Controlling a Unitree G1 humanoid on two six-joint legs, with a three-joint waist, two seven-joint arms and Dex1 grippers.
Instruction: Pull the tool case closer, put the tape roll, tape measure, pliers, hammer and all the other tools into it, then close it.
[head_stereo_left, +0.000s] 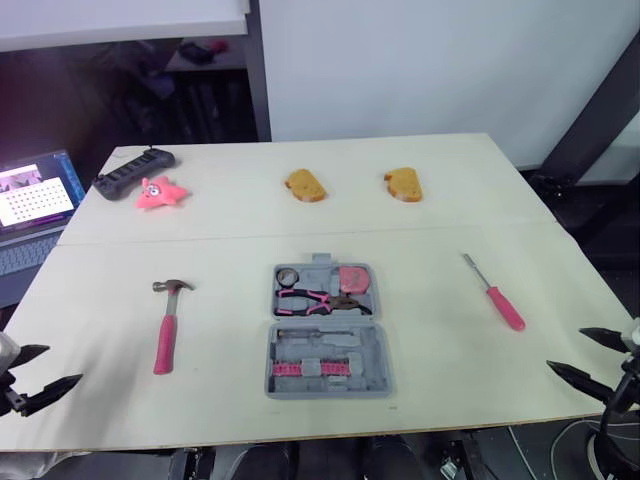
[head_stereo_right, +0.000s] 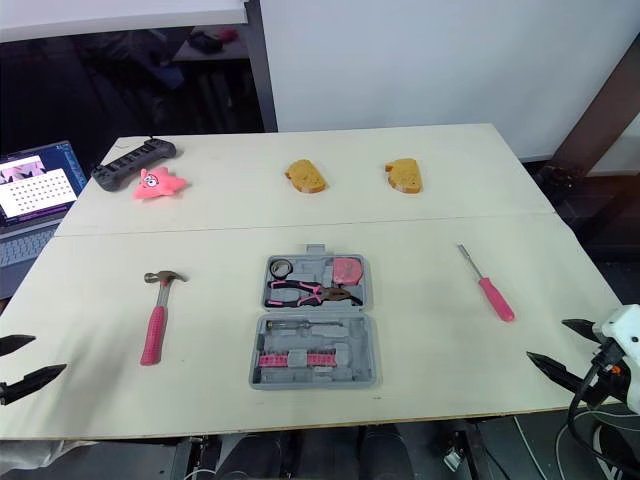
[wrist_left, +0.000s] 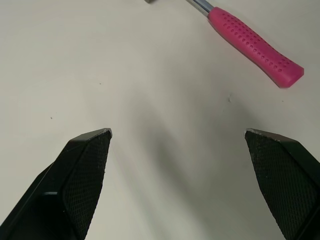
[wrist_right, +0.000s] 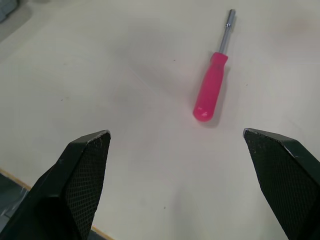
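Currently the left jaws and right jaws are hanging released at the near edge of the pale wooden desk, with the open grey plastic tool case lying between them, so dragging it crookedly is risking spilling its pink-handled pliers.

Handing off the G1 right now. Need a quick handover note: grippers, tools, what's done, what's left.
Left gripper: open, empty, at the near left edge of the table.
Right gripper: open, empty, at the near right edge.
Tool case: lying open, centre front.
Done: pliers, tape measure and what looks like the tape roll sit in its far half.
Hammer lies on the table left of the case, screwdriver right of it.
Left: load both, then close the case.
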